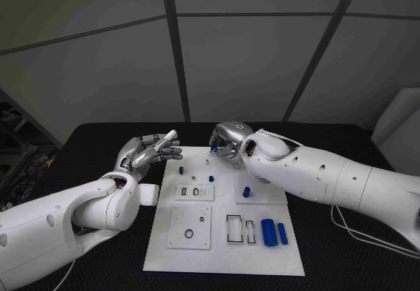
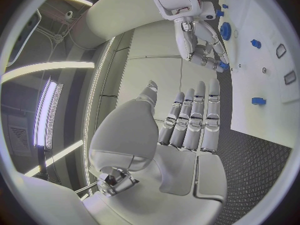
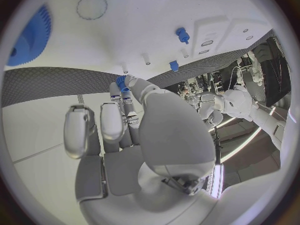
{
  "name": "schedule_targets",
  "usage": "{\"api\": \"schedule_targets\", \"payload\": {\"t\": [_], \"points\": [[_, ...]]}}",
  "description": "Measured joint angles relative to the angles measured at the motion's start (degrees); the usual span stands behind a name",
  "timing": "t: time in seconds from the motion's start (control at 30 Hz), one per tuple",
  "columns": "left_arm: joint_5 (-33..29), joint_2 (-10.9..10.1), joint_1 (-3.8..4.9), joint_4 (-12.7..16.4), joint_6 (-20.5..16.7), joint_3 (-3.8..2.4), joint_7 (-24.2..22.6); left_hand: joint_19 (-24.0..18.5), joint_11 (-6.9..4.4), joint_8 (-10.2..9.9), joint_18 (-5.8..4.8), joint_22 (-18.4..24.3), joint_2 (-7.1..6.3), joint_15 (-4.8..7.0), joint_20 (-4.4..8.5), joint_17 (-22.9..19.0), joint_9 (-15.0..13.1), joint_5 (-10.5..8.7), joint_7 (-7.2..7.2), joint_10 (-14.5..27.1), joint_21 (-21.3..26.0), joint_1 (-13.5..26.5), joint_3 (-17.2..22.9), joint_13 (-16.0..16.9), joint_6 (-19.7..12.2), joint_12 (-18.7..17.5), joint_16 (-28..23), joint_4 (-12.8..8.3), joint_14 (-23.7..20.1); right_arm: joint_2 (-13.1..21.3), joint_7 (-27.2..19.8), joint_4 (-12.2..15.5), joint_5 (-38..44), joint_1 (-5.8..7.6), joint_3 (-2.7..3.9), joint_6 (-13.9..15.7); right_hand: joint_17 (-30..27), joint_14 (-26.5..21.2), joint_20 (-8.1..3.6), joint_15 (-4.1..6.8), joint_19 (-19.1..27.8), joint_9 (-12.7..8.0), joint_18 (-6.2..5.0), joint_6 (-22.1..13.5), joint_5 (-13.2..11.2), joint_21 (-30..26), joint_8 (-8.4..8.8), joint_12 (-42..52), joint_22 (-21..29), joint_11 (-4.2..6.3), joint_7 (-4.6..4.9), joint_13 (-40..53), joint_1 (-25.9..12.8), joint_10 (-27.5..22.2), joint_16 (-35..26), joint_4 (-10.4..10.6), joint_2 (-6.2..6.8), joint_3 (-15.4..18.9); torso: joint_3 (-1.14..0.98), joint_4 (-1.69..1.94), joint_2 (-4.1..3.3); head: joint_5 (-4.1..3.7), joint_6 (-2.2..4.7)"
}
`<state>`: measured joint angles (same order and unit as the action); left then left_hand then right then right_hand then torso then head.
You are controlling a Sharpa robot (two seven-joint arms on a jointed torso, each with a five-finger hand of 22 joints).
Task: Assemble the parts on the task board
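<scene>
- Pinching a small blue cylindrical part (image 3: 120, 82) between its fingertips, the right hand (image 1: 229, 140) hovers over the far edge of the flat white task board (image 1: 271, 257).
- On the board, two blue cylinders (image 1: 275, 233) lie side by side at the near right, and a short blue peg (image 1: 247, 192) stands mid-board.
- Off the board's far-left corner, the left hand (image 1: 150, 151) is raised, fingers spread, grasping nothing.
- Under the board lies the black table (image 1: 105, 136).

A few small blue parts stand scattered towards the task board's (image 1: 223, 257) far end. Both cylinders (image 1: 269, 232) lie near-right; its near-left stays passable.
</scene>
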<state>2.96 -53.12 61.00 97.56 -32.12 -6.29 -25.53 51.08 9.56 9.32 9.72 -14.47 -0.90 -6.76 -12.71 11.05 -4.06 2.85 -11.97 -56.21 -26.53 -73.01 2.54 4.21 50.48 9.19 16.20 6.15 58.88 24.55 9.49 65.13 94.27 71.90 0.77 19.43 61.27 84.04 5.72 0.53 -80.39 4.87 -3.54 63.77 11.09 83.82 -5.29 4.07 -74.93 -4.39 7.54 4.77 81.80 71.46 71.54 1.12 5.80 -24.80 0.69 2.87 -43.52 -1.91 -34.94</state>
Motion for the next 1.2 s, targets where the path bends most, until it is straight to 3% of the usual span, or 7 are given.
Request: {"api": "schedule_targets", "payload": {"t": [0.9,1.0,1.2], "points": [[0.01,0.01,0.19,0.12,0.23,-0.01,0.13,0.00,0.00,0.00,0.00,-0.06,0.00,0.00,0.00,0.05,0.05,0.00,-0.22,0.00,-0.22,0.00,-0.16,-0.06,-0.22,0.00,0.00,-0.16,0.00,-2.79,-0.24,-3.36,-0.01,0.05,-0.10,-3.26,0.05,0.00,0.00,0.00,0.00,-0.09,0.00,-0.20,-0.14,0.00,0.46,-0.43,0.01,0.00,0.00,-0.07,-0.38,0.00,0.22,0.20,0.38,-0.12,-0.13,-0.04,-0.24,0.41,-0.40],[0.02,-0.01,0.21,0.13,0.24,-0.01,0.13,0.00,0.20,-0.21,0.00,-0.06,0.00,0.00,0.00,0.10,0.05,0.00,-0.22,0.20,-0.22,0.00,-0.16,-0.06,-0.22,0.00,0.00,-0.16,0.00,-3.03,-0.29,-3.75,-0.02,0.04,-0.10,-3.57,-0.16,0.00,0.00,0.00,0.01,-0.05,0.00,-0.72,-0.14,0.00,0.96,-0.43,0.01,0.51,0.52,-0.12,-0.69,-0.55,0.22,0.43,0.68,-0.35,-0.13,-0.06,-0.25,0.42,-0.41],[0.02,-0.02,0.24,0.27,0.25,-0.01,0.15,0.00,0.20,-0.21,-0.01,-0.05,0.00,0.00,0.00,0.10,0.04,0.00,-0.21,0.20,-0.22,0.00,-0.16,-0.05,-0.21,0.01,0.00,-0.16,0.00,-3.36,-0.60,-4.39,-0.04,0.01,-0.14,-4.17,-0.43,0.00,0.53,0.00,0.54,-0.36,0.00,-1.98,-0.40,0.00,1.52,-0.39,0.01,-0.32,0.67,-0.66,-1.14,-2.59,0.22,0.33,1.13,-0.79,-0.13,-0.08,-0.27,0.44,-0.49]]}}
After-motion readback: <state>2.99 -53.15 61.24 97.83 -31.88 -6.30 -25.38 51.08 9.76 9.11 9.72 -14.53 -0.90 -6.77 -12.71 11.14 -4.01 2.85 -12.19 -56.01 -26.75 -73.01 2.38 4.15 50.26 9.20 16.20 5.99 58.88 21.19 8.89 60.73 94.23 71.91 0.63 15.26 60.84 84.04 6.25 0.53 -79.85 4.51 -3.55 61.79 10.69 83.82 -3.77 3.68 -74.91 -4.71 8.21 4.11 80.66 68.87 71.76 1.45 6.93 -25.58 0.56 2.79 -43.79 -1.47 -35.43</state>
